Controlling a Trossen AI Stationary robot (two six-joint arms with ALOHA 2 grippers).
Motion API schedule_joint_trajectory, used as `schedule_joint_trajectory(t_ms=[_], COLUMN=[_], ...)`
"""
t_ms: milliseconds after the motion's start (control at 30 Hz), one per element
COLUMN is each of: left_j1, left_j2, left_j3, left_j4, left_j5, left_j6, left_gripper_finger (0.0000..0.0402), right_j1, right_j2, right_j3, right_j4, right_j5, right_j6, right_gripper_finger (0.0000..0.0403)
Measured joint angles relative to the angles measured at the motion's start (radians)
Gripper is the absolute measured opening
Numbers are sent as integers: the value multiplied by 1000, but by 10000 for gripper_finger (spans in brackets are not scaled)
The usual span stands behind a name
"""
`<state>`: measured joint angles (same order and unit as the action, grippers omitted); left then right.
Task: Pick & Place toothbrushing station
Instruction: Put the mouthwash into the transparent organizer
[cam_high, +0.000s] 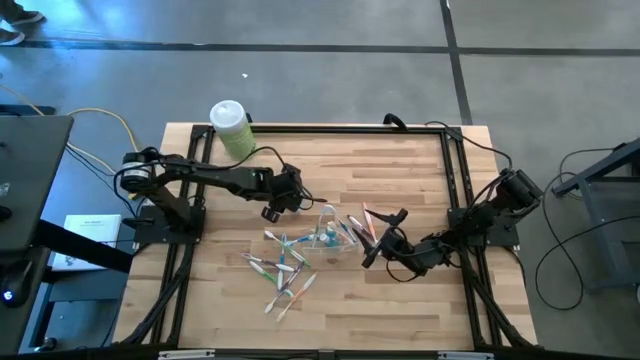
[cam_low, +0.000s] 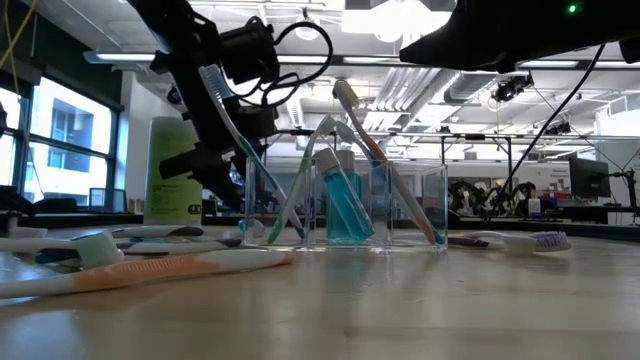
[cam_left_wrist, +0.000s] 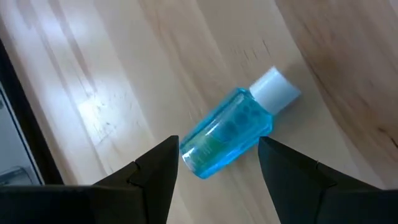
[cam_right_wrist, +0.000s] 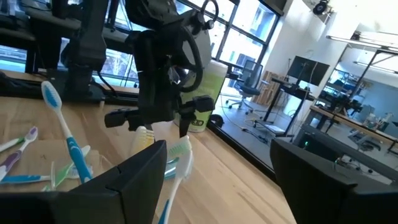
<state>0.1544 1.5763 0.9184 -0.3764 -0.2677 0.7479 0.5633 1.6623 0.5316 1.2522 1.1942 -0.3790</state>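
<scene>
Centre of the high view: the left pincer hangs released over a teal tube lying flat on the bench, one finger either side of its body. To grip well, I judge it should descend straight, close across the middle of the body, not the white cap, then carry it to the clear cup at frame centre. The right pincer waits lower right, fingers spread, empty. Loose toothbrushes lie lower centre.
</scene>
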Motion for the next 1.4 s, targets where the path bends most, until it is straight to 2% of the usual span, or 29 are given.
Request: schedule_joint_trajectory(t_ms=[367, 600, 800, 967, 1100, 1300, 1400], left_j1=[36, 48, 68, 76, 71, 40, 13], left_j2=[76, 156, 170, 171, 172, 174, 175], left_j3=[2, 9, 5, 5, 5, 3, 4], left_j4=[46, 104, 135, 136, 132, 163, 163], left_j5=[37, 19, 31, 33, 33, 8, -61], left_j6=[72, 119, 111, 7, -41, -209, -304], left_gripper_finger=[212, 210, 209, 204, 173, 80, 47], right_j1=[-8, -30, -43, -43, -43, -38, -26], right_j2=[0, 1, 1, 1, 1, 1, 1], right_j3=[0, 0, 0, 0, 0, 0, 0], right_j4=[-12, -36, -43, -46, -45, -46, -45], right_j5=[-25, -53, -79, -78, -78, -78, -78], right_j6=[21, 43, 45, 43, 37, 40, 42], right_gripper_finger=[279, 279, 279, 279, 279, 279, 279])
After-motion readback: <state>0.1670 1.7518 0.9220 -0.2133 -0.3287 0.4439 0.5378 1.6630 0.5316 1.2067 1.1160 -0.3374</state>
